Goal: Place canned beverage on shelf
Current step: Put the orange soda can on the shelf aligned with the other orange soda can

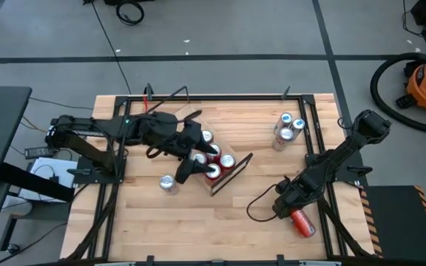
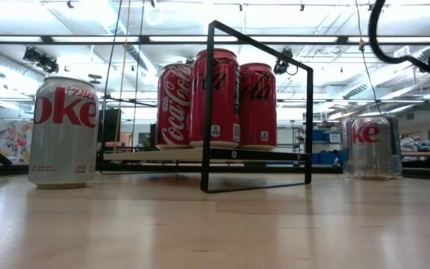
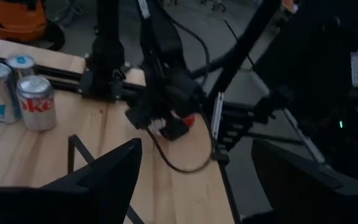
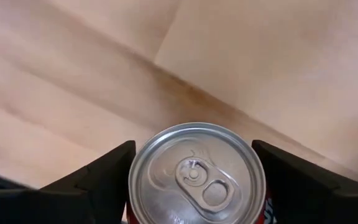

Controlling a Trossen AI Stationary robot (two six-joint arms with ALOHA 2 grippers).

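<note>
Overhead, right pincer around lying red can; wrist-only: silver lid between unclosed fingers.

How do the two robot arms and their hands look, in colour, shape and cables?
Both arms are black or very dark, built of jointed segments. The left arm and the right arm each end in a hand with two flat, wedge-shaped dark fingers. A black cable loops on the table beside the right hand. The left hand is equally dark. I see no readable markings.
</note>
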